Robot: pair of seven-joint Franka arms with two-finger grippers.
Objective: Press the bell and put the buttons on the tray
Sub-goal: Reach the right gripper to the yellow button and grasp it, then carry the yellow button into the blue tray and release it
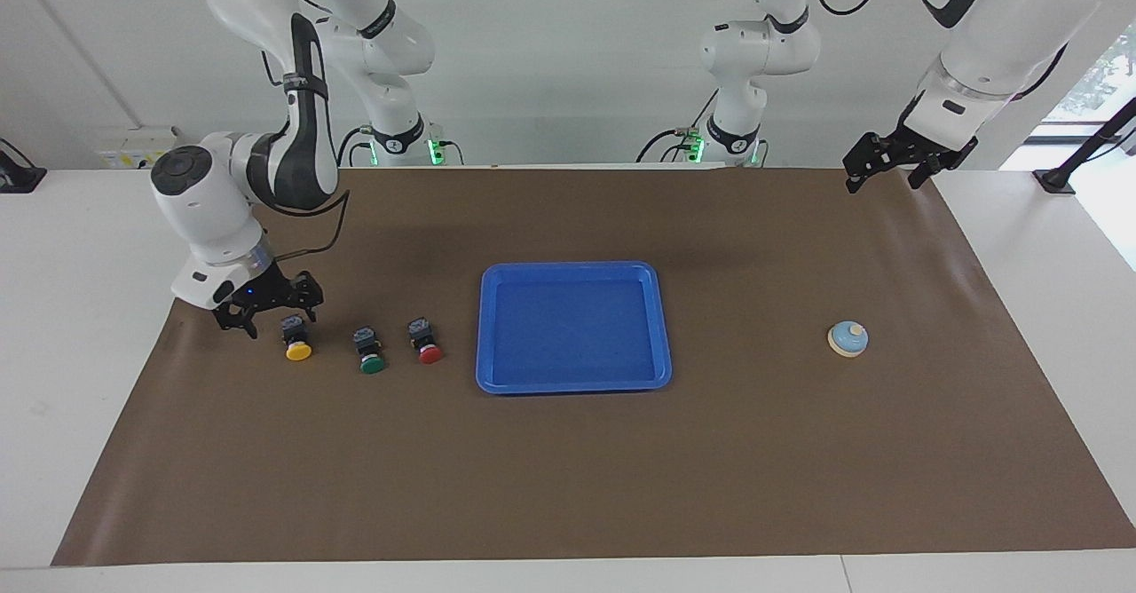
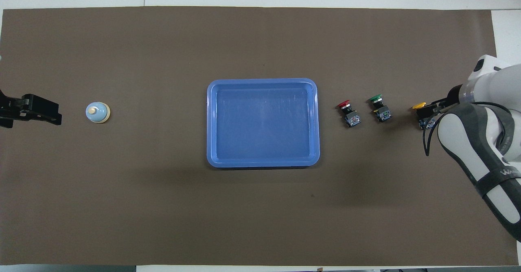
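Bright, even overhead light; soft shadows on the brown mat (image 1: 568,469); sharp focus.

I note a plain blue tray (image 1: 573,272) on a brown mat (image 1: 568,469). Button caps: yellow (image 1: 298,351), green (image 1: 373,364), red (image 1: 430,355), on black bodies. The bell (image 1: 848,338) is light blue with cream knob and rim.

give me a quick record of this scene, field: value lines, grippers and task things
right gripper: open, low beside the yellow button
left gripper: open, waiting in the air over the mat's edge at its own end
green button: on the mat, between yellow and red
red button: on the mat, beside the tray
tray: mid-table, nothing in it
bell: on the mat, toward the left arm's end
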